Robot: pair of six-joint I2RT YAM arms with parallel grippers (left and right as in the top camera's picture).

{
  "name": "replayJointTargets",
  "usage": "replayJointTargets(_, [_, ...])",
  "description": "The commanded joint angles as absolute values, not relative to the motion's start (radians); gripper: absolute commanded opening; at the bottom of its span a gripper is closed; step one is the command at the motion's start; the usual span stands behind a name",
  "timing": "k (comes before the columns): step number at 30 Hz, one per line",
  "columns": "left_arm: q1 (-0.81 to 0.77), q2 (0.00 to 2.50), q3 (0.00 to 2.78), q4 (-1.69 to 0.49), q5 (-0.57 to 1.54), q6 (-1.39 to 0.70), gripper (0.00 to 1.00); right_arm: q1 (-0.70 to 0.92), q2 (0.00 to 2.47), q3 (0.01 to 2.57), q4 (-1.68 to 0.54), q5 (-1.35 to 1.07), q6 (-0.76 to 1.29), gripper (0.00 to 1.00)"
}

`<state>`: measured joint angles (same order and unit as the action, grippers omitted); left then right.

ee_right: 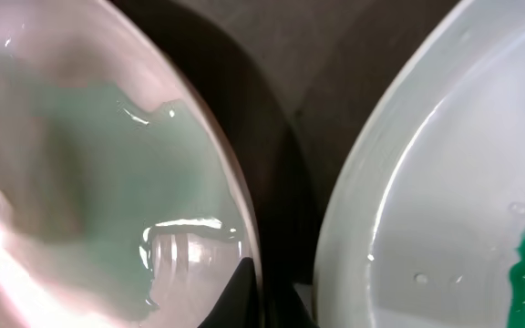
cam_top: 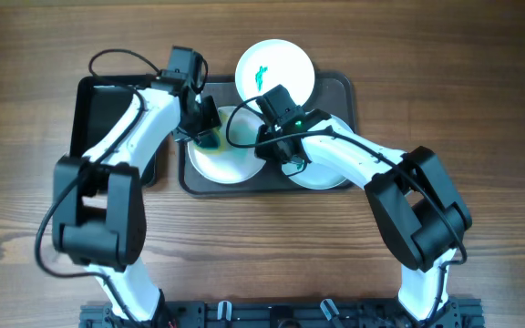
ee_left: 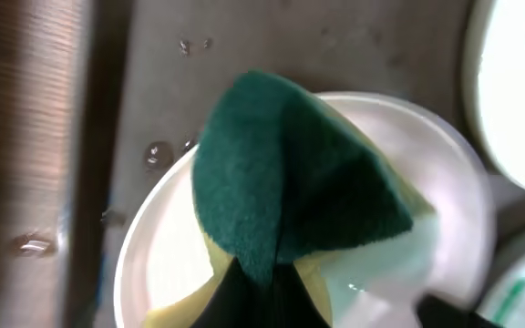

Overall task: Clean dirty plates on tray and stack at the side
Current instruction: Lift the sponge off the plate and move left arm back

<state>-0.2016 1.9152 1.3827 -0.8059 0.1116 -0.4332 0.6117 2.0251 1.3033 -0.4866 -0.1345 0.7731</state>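
Observation:
The dark tray (cam_top: 349, 91) holds three plates. My left gripper (cam_top: 210, 130) is shut on a green and yellow sponge (ee_left: 290, 182) that presses on the wet left plate (cam_top: 231, 162); that plate also shows in the left wrist view (ee_left: 167, 246). My right gripper (cam_top: 264, 141) is shut on that plate's right rim (ee_right: 235, 210), one finger inside and one outside (ee_right: 267, 301). Pale green soapy water lies in it. A white plate (cam_top: 285, 64) at the tray's back has a green smear, seen close (ee_right: 445, 182). The right-hand plate (cam_top: 322, 173) is mostly hidden under my right arm.
A smaller glossy black tray (cam_top: 103, 114) lies left of the dark tray, under my left arm. Water drops sit on the dark tray beside the plate (ee_left: 158, 153). Bare wooden table (cam_top: 481, 91) surrounds both trays.

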Motion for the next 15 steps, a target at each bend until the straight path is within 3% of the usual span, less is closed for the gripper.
replayJointTargets(1, [-0.155,1.776,1.465,-0.867,0.122,-0.449,0.04,0.616,2.021,1.303,-0.496,-0.212,0.707,0.04])
replayJointTargets(8, [-0.072,1.705,1.468,-0.921,0.119,-0.392,0.04,0.625,1.966,1.303,-0.505,-0.221,0.626,0.04])
replayJointTargets(15, [-0.028,1.712,1.457,-0.955,0.064,-0.365,0.04,0.697,1.799,1.303,-0.601,0.082,0.577,0.04])
